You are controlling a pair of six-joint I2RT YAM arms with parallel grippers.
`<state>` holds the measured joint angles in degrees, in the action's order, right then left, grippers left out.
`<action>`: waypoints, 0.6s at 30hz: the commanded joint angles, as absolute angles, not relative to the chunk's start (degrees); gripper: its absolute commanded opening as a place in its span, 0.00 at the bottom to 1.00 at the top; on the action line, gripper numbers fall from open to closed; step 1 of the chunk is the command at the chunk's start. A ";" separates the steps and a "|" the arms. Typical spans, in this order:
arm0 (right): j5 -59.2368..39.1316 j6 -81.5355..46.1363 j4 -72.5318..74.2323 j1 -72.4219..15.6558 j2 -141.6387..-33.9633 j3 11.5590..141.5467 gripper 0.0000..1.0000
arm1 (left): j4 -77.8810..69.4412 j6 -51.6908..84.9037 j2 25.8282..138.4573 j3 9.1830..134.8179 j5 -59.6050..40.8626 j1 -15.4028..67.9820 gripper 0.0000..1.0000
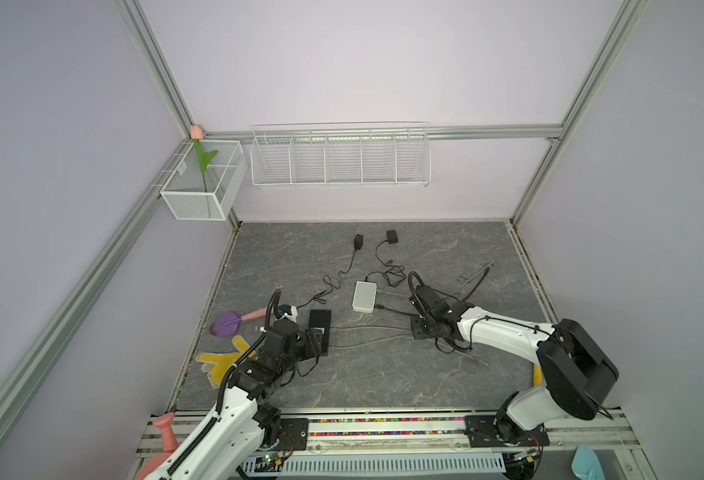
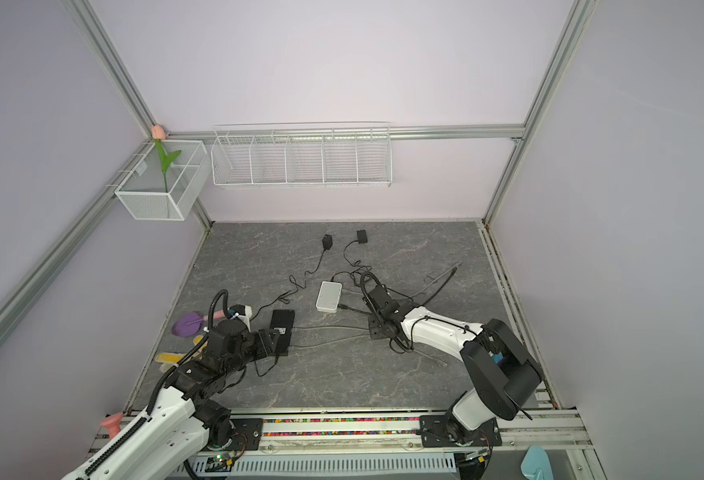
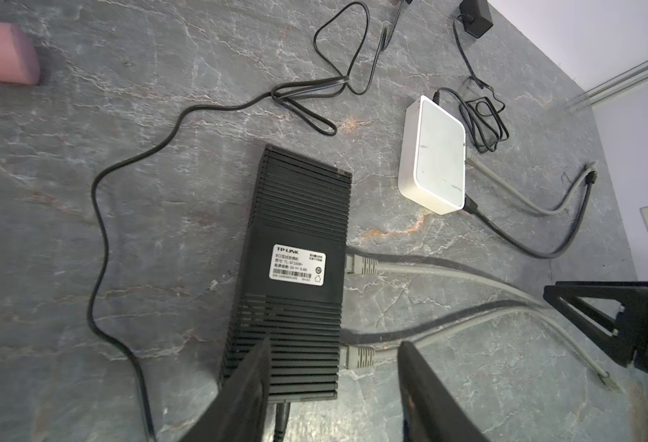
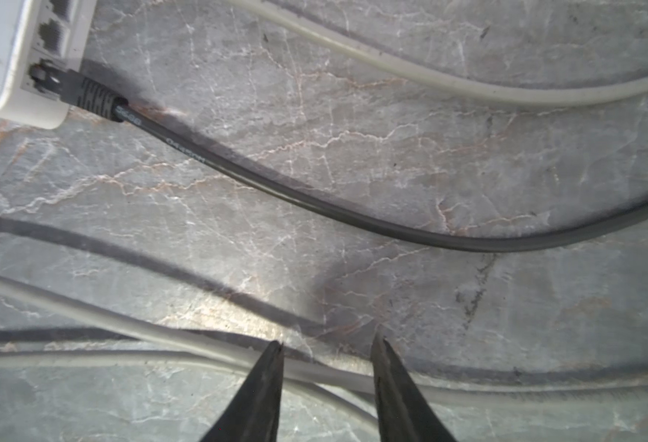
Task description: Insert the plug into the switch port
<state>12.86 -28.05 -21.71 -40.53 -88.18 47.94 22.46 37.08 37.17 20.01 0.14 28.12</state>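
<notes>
The black switch lies label up on the stone table, seen in both top views. Two grey cables end at its side. The farther grey plug sits in a port, and the nearer plug has its head against the switch's side. My left gripper is open, one finger over the switch's near end, the other beyond the nearer plug. My right gripper is open just above the grey cables and holds nothing; in a top view it stands right of the switch.
A white switch with a black cable plugged in lies behind. Two black power adapters and their thin leads lie farther back. A purple spatula and a yellow glove lie at the left edge.
</notes>
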 commanded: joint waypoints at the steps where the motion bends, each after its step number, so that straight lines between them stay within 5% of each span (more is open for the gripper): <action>1: 10.81 -25.96 -19.87 -40.06 -85.38 46.10 0.42 | 21.36 37.33 36.34 19.53 0.21 27.78 0.53; 18: 12.48 -26.50 -19.89 -40.01 -72.84 39.54 0.43 | 18.14 37.03 38.57 21.10 0.18 27.78 0.53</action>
<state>11.79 -25.74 -20.69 -40.21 -74.30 40.71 19.35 37.06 38.33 20.01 0.12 28.12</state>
